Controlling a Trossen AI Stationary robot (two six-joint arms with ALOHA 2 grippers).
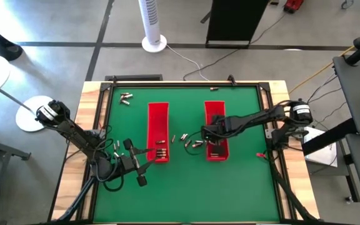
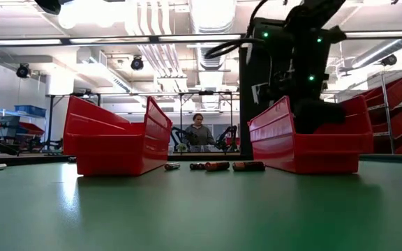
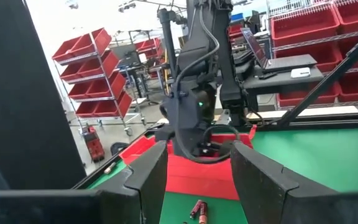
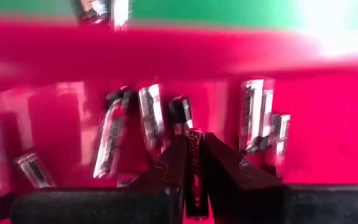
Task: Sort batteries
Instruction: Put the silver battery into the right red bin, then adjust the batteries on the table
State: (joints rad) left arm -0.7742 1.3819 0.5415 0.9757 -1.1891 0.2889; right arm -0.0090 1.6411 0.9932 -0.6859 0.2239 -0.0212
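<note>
On the green table (image 1: pixel 242 181) stand two long red trays — the left tray (image 1: pixel 158 131) and the right tray (image 1: pixel 215 122). Over the right tray's near end hangs the right gripper (image 4: pixel 192 163), its fingers pinched on one battery (image 4: pixel 193 152) above others lying on the tray floor (image 4: pixel 114 134). The left gripper (image 1: pixel 136 164) waits beside the left tray, fingers spread and empty. Loose batteries (image 1: pixel 194 143) lie between the trays, more (image 1: pixel 125 97) far off. Each looks small, rigid, smooth and prone to rolling — best gripped across its middle.

Loose batteries (image 1: pixel 191 142) between two trays (image 1: pixel 158 131) — others inside.
</note>
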